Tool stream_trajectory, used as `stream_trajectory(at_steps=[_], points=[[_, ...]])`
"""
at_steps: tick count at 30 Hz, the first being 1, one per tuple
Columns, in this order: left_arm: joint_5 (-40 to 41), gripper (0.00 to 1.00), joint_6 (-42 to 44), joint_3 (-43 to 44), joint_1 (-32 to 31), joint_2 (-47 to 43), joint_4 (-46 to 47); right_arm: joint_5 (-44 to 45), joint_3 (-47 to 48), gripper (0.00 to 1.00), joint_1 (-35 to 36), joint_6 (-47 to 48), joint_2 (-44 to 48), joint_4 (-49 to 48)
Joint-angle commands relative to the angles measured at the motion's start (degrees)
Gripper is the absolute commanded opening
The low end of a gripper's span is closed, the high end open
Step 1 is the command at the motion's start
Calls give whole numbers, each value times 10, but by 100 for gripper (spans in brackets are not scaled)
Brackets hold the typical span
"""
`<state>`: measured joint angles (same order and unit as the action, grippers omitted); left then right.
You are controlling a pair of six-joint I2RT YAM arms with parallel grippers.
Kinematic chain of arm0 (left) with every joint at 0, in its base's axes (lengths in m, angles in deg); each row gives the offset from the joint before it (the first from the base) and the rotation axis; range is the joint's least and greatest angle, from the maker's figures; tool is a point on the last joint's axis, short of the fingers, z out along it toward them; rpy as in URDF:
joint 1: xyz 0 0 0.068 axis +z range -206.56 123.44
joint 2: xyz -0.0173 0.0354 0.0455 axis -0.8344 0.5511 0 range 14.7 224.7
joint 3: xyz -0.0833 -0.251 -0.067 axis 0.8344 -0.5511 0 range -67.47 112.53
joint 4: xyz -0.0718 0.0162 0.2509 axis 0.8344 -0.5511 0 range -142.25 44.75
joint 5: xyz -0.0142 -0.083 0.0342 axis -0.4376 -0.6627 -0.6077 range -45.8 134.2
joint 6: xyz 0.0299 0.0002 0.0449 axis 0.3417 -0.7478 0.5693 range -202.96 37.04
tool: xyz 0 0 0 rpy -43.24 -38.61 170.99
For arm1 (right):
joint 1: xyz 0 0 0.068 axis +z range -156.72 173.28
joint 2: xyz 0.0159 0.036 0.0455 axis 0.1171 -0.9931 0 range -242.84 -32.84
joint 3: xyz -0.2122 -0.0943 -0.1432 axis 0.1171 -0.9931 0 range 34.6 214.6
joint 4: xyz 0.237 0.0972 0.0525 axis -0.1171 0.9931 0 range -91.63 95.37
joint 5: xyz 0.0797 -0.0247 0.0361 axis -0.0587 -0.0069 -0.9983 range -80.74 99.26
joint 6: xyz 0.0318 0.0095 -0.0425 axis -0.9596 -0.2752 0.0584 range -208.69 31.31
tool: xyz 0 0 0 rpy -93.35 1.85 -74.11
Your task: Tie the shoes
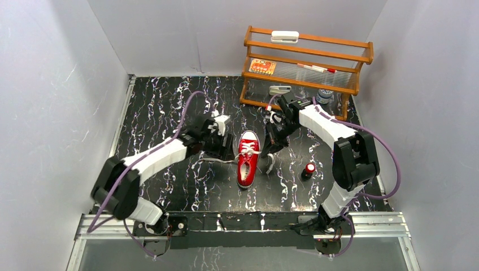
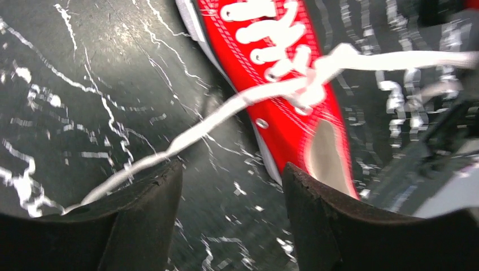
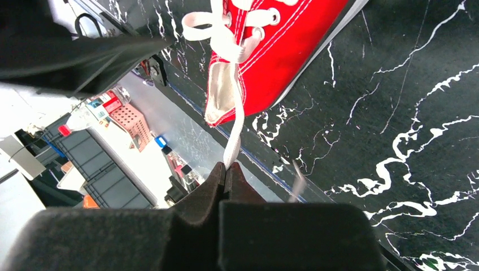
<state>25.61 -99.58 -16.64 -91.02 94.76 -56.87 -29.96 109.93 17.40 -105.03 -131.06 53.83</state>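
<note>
Our right gripper (image 3: 226,173) is pinching the white lace (image 3: 237,121), fingers fully together; our left gripper (image 2: 231,175) is gaping, gripping nothing. Pulling one-sided, we are risking dragging the sneaker (image 1: 247,161).

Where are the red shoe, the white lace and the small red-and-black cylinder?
Red shoe (image 1: 246,170): top view, red canvas.
White lace (image 3: 236,127): right wrist view, taut stretch below the shoe.
Cylinder (image 1: 309,167): top view, red cap.

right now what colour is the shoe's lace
White; the lace shows best in the right wrist view.
</note>
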Motion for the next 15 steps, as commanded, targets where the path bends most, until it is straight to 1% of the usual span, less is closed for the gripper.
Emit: stream_trajectory(at_steps=[1, 3, 6, 7, 11, 15], points=[[-8, 60, 137, 25, 0, 93, 61, -25, 8, 0, 0, 4, 6, -13], [-7, 59, 180, 21, -3, 119, 94, -28, 4, 0, 0, 4, 8, -16], [-10, 59, 234, 21, -4, 139, 113, -33, 0, 0, 0, 3, 16, -22], [-14, 59, 241, 21, -4, 146, 113, -31, 0, 0, 0, 5, 18, -21], [-61, 59, 239, 26, -15, 176, 138, -31, -7, 0, 0, 3, 24, -25], [-78, 56, 222, 24, -38, 204, 152, -31, -5, 0, -1, 3, 25, -24]])
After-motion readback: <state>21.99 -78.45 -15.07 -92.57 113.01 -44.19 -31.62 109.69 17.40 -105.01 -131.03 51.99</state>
